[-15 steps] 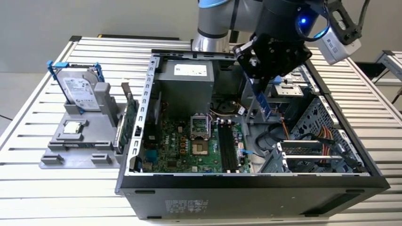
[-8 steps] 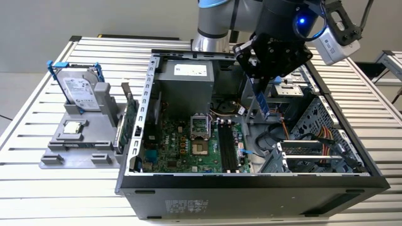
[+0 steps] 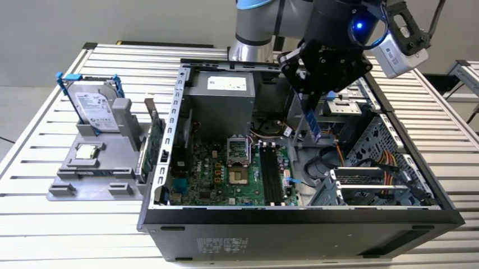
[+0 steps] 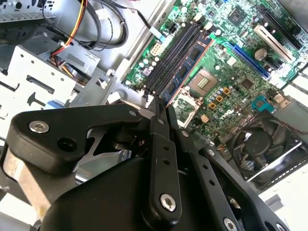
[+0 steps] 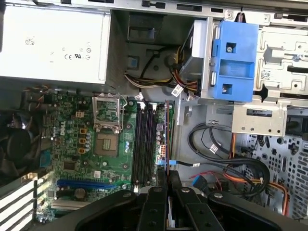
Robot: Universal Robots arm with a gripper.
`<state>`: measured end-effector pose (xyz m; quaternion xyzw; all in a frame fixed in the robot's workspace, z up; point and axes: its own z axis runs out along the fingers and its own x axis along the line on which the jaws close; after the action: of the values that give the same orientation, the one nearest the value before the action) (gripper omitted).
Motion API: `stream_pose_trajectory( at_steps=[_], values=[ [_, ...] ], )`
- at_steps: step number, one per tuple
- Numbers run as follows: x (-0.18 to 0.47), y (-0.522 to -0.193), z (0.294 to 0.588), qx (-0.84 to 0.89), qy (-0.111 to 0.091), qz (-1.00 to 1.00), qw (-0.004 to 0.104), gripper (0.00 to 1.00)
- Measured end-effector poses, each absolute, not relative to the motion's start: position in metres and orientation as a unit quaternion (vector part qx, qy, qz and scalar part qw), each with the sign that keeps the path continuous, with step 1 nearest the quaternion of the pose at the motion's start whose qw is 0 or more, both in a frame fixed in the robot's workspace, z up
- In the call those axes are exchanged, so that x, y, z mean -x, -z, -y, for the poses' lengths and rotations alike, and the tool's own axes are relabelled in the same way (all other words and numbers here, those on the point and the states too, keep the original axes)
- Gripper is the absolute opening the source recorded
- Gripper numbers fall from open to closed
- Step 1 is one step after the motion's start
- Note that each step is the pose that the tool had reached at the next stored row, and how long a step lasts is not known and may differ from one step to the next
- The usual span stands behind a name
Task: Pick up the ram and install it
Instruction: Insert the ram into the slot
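Observation:
My gripper [image 3: 311, 94] hangs over the open computer case [image 3: 299, 216], shut on the ram [image 3: 313, 122], a narrow dark-blue stick with black chips. The stick hangs upright from the fingers, above and a little toward the exterior view's right of the black memory slots [image 3: 271, 171] on the green motherboard [image 3: 206, 179]. In the first wrist view the ram [image 5: 167, 139] shows edge-on, running out from the gripper [image 5: 167, 177] right beside the slots [image 5: 143, 144]. The second wrist view has the gripper [image 4: 161, 103] with the ram [image 4: 185, 72] held above the slots [image 4: 171, 55].
A silver hard drive [image 3: 96, 109] in a blue bracket stands on a grey stand at the exterior view's left, with a green card [image 3: 153, 147] beside it. Inside the case are the power supply [image 3: 221, 98], a CPU socket [image 5: 106, 139], a fan [image 4: 260, 144], a blue caddy [image 5: 233, 62] and loose cables [image 5: 226, 163].

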<state>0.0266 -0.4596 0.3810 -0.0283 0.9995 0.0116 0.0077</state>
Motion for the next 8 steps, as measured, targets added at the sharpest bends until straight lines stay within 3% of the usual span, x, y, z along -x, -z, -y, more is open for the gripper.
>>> stream_pose_trajectory(
  at_steps=[8],
  values=[
    [-0.0265, -0.3706, 0.4596, 0.022, -0.009, -1.000, 0.008, 0.00]
  ],
)
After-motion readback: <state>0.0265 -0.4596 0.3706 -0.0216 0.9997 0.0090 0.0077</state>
